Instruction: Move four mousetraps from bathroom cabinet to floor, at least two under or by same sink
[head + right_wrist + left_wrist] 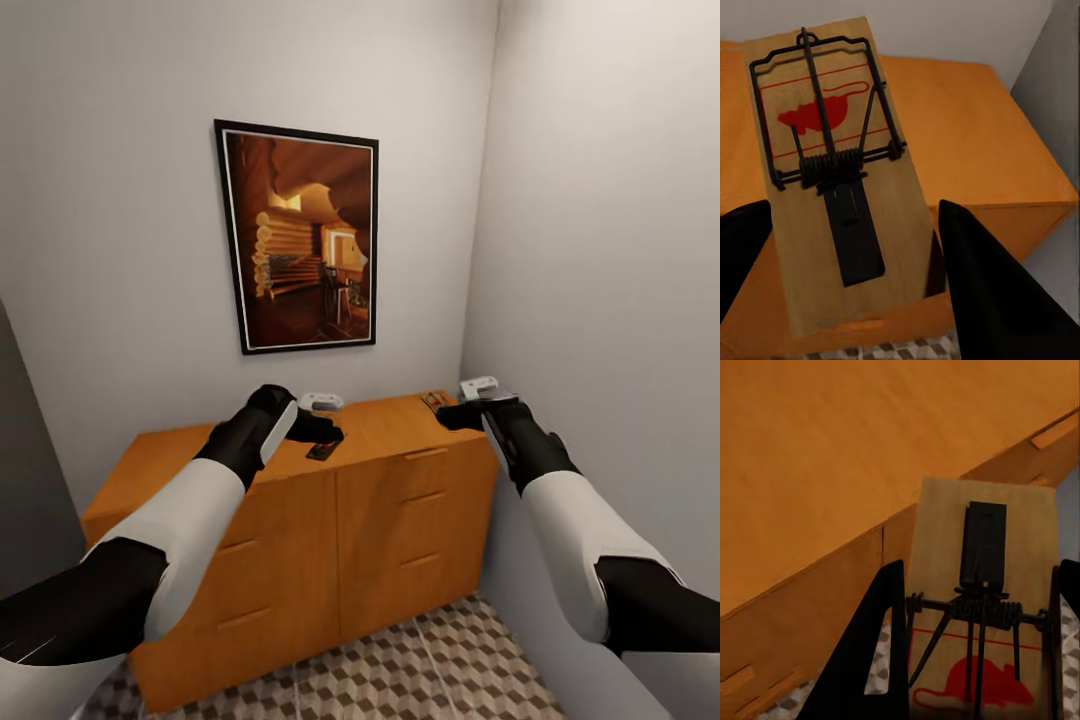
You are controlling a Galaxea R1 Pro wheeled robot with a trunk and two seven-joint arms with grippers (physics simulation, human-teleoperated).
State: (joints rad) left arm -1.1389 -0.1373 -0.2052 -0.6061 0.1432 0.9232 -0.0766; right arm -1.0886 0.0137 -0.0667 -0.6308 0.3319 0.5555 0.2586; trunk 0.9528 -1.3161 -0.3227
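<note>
The orange-brown cabinet [400, 520] stands against the back wall, and both my arms reach over its top. My left gripper [325, 432] is shut on a mousetrap [322, 450] near the top's front edge. In the left wrist view this mousetrap [945, 532] sits between the black fingers [881, 645], over the cabinet's edge [832, 450]. My right gripper [452, 412] is shut on a second mousetrap [433, 400] above the right end. The right wrist view has that mousetrap [896, 225], with its red mouse print, between both fingers [982, 277]. The bathroom floor [400, 670] lies in front. The sink is out of view.
A framed picture [300, 235] hangs on the back wall above the cabinet. The right wall [600, 300] runs close beside the cabinet's right end and my right arm. A dark panel [25, 470] borders the left side. The patterned floor extends toward me.
</note>
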